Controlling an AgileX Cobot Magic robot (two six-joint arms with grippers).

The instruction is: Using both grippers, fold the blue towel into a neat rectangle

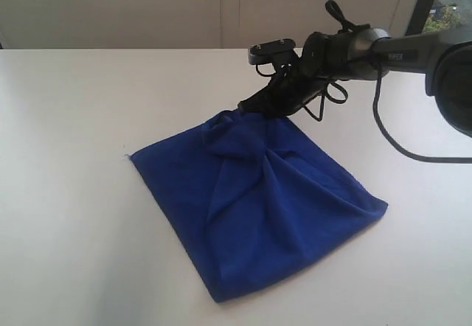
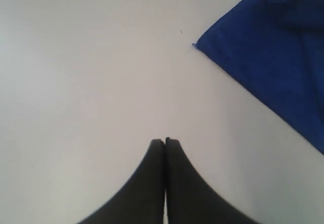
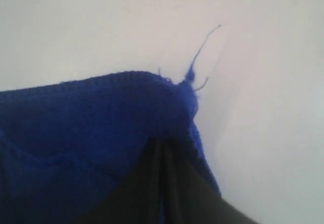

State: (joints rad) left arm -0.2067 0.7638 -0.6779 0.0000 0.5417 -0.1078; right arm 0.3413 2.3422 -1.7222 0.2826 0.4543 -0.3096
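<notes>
The blue towel [image 1: 258, 208] lies rumpled on the white table [image 1: 66, 178], with creases running toward its far corner. That corner is lifted and pinched by my right gripper [image 1: 247, 108], which reaches in from the right. In the right wrist view the gripper [image 3: 162, 142] is shut on the towel [image 3: 91, 127] just behind the corner, where a loose thread [image 3: 202, 46] sticks out. My left gripper [image 2: 165, 140] is shut and holds nothing. It hovers over bare table, apart from the towel's near corner [image 2: 197, 44]. The left arm is out of the exterior view.
A black cable [image 1: 391, 138] loops down from the right arm [image 1: 398, 49] toward the table on the right. A pale wall [image 1: 147, 9] runs behind the table's far edge, and a window [image 1: 450, 9] shows at the top right.
</notes>
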